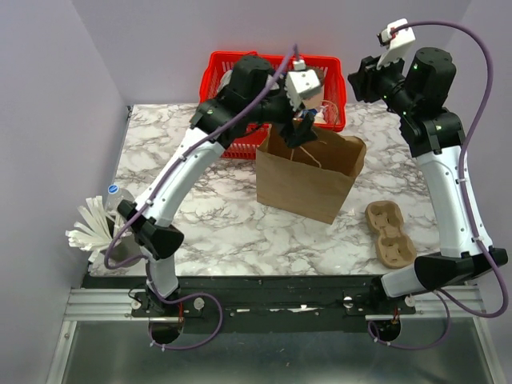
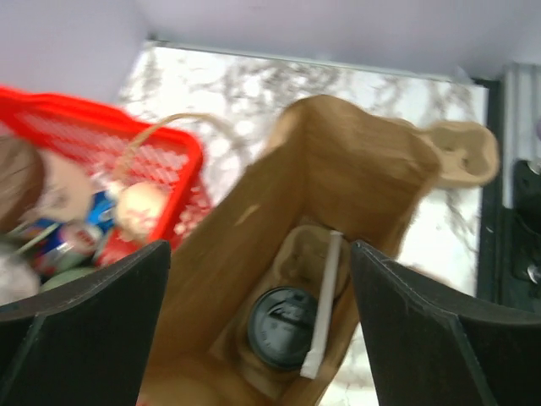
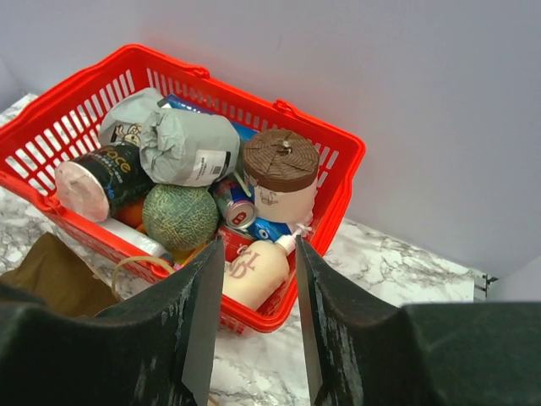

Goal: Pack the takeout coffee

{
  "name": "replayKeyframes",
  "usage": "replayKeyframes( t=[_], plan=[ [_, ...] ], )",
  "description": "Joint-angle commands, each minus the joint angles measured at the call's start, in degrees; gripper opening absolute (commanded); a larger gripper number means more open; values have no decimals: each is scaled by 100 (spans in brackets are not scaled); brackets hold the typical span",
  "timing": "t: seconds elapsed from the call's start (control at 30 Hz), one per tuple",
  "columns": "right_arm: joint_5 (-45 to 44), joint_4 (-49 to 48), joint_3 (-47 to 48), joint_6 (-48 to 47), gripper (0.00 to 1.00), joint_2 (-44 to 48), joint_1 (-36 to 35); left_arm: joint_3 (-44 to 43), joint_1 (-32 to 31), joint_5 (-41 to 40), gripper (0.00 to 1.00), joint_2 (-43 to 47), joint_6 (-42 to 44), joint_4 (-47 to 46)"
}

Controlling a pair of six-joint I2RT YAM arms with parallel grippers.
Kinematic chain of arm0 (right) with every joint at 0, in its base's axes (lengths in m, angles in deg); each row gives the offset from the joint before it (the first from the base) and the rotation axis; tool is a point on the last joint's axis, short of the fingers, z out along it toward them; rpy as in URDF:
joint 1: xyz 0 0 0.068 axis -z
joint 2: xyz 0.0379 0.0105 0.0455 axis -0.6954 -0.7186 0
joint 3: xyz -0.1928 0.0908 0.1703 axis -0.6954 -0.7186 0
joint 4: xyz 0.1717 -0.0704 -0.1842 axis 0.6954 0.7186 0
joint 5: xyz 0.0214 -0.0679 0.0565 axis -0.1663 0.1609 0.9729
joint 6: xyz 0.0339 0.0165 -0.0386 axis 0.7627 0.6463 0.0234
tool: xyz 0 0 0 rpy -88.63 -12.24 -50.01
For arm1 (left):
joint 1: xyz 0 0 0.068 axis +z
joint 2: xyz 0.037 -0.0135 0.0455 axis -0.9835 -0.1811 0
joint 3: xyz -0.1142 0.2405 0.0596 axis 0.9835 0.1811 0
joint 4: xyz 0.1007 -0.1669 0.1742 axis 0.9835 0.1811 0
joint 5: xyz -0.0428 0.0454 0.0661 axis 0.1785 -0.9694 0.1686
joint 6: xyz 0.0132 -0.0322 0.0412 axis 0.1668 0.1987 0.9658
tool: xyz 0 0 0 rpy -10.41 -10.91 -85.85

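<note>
One takeout coffee [image 2: 283, 328] is what we find at the bottom of the brown paper bag [image 1: 308, 176], which stands open-mouthed on the marble table [image 1: 216, 224] in front of the red basket [image 3: 338, 152]. From the left wrist view we see only its round black lid, glossy, with faint raised marks on top; the lid hides the cup's wall beneath it. The cup stands upright with its long axis vertical, and the lid faces the mouth of the bag. It sits in a pocket of a pale pulp carrier [image 2: 296, 254] inside the bag, and a white paper-wrapped straw [image 2: 325, 304] leans just beside it. The left gripper [image 2: 258, 254] hangs over the bag's mouth, its fingers spread wide and holding nothing. The right gripper [image 3: 258, 245] is raised to the right of the basket, its fingers apart with nothing between them. A second pulp carrier [image 1: 390, 234] lies on the table to the right of the bag.
</note>
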Motion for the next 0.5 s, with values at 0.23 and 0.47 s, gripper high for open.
replayKeyframes(
  t=[0.23, 0.47],
  plan=[
    [959, 1196, 89, -57, 70, -245, 32, 1498, 1688, -1162, 99, 1812, -501, -1382],
    [-1088, 1137, 72, 550, 88, -307, 32, 2201, 2602, -1875, 99, 2014, -896, -1329]
  ],
)
